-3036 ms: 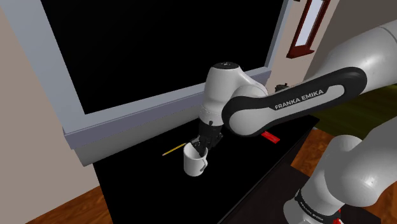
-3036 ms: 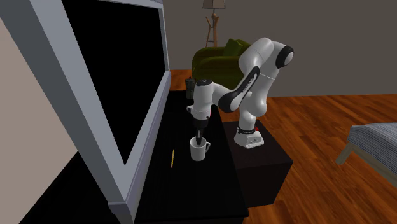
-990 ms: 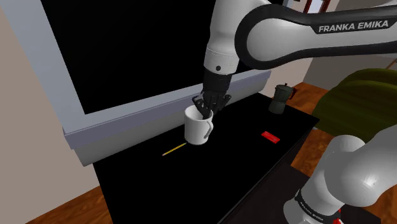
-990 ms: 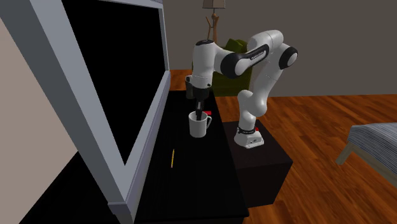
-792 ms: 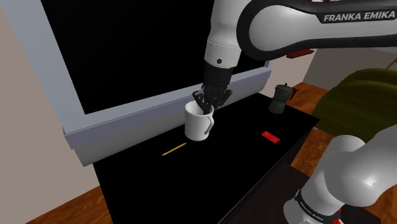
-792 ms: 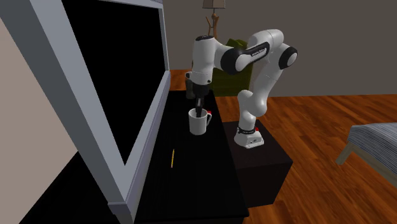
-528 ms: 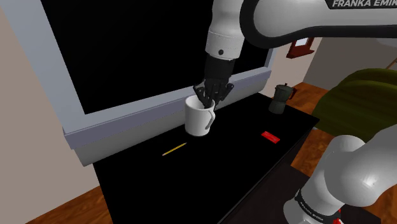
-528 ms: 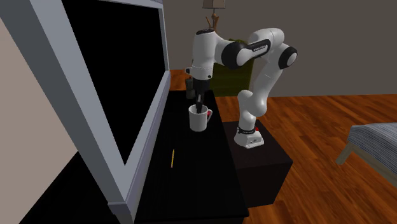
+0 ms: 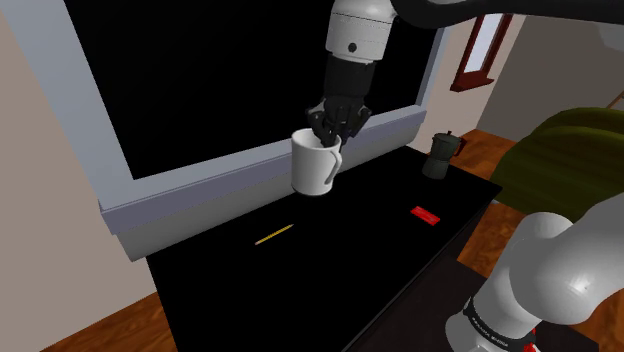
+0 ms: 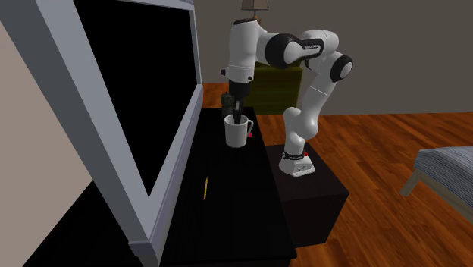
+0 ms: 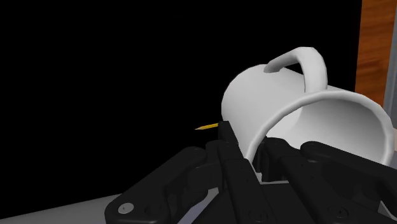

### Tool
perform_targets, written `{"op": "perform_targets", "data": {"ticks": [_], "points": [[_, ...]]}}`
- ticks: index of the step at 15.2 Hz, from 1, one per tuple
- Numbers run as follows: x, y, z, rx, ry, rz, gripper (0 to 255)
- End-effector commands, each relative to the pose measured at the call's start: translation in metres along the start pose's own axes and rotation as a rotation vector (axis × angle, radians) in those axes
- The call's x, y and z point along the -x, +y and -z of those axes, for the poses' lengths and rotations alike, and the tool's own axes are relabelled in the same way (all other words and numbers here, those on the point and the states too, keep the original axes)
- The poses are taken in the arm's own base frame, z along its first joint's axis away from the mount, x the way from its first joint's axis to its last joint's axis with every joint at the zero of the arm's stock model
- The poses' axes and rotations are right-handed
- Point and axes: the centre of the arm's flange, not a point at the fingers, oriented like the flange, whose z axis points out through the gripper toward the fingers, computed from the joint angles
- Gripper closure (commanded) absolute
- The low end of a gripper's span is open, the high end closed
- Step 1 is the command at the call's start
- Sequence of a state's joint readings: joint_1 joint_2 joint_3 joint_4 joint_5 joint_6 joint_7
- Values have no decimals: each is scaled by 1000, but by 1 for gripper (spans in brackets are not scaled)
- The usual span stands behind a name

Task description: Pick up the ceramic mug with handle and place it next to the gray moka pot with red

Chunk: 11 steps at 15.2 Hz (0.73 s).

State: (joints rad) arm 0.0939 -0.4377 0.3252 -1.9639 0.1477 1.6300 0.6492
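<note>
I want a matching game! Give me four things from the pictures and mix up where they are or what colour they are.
Things:
1. mug
2. moka pot
3. pencil
4. small flat card

Clues:
A. yellow, lying on the black table
B. up in the air, its rim clamped by the gripper
C. red, lying on the table
D. standing upright at the table's end, beside the TV frame

Pairs: 1-B, 2-D, 3-A, 4-C
</note>
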Motion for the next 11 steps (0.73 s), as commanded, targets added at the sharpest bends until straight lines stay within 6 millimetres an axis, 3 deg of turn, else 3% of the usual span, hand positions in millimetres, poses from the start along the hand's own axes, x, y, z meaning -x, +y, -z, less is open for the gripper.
{"op": "perform_targets", "data": {"ticks": [1,11], "points": [[-1,-1,9,0,0,0,255],[-6,131,16,0,0,0,255]]}}
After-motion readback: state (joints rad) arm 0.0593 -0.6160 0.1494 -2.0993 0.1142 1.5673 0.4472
